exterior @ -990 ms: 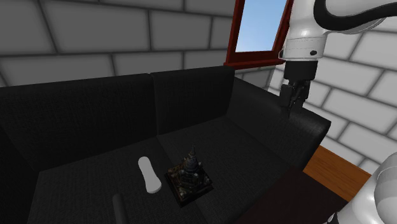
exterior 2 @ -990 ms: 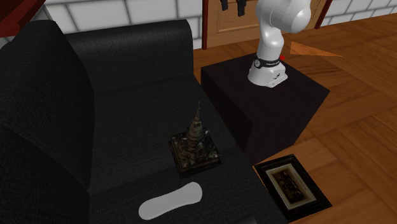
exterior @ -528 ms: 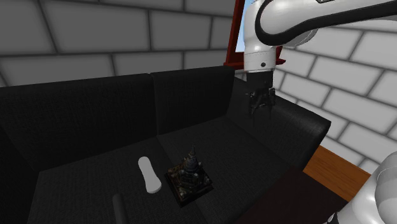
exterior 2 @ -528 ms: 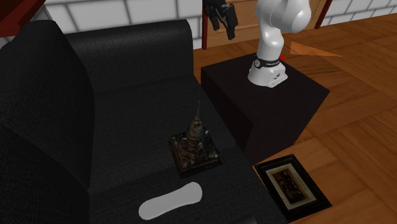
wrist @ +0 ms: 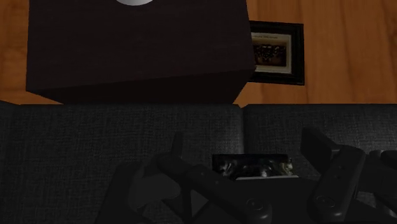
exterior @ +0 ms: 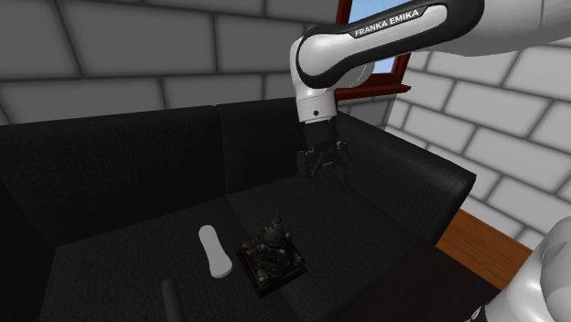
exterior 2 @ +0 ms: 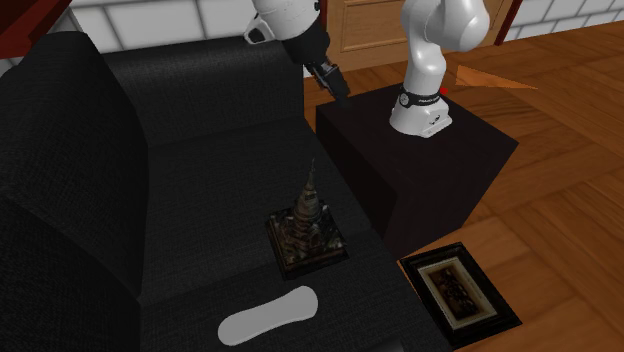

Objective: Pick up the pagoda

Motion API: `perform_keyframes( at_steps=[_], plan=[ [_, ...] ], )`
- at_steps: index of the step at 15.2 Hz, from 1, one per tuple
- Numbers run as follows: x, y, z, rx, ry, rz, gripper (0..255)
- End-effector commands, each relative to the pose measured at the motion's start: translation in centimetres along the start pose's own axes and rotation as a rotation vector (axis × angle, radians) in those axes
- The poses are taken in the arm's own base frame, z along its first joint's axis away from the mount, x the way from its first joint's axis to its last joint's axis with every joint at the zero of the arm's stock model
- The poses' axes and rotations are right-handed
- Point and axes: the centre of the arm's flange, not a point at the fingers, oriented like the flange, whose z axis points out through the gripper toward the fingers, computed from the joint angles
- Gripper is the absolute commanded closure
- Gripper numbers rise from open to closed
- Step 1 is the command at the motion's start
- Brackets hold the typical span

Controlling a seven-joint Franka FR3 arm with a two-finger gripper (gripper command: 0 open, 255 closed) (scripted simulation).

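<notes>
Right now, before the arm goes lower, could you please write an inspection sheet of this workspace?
Surface: black sofa seat, dark fabric.
Job's things: pagoda, a dark model on a square base, standing upright on the seat, not touched.
Clutter: white oblong object lying beside the pagoda, apart from it; framed picture flat on the floor next to the stand.
Grippers: gripper open, holding nothing, in the air above the seat and higher than the pagoda.
Cables: nothing seen.
Surroundings: white brick wall, red window frame, wooden floor, black stand beside the sofa.
</notes>
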Motion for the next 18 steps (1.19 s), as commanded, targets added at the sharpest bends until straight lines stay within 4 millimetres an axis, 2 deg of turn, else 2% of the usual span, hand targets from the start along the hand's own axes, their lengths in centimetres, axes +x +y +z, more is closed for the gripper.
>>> perform_keyframes(
  at_steps=[1, 11, 18],
  plan=[
    [2.7, -1.3, 1.1, -0.003, -0.036, 0.013, 0],
    [15.8, -8.0, 6.2, -0.019, -0.209, 0.071, 0],
    [17.7, -8.2, 9.3, -0.02, -0.215, 0.073, 0]
  ],
)
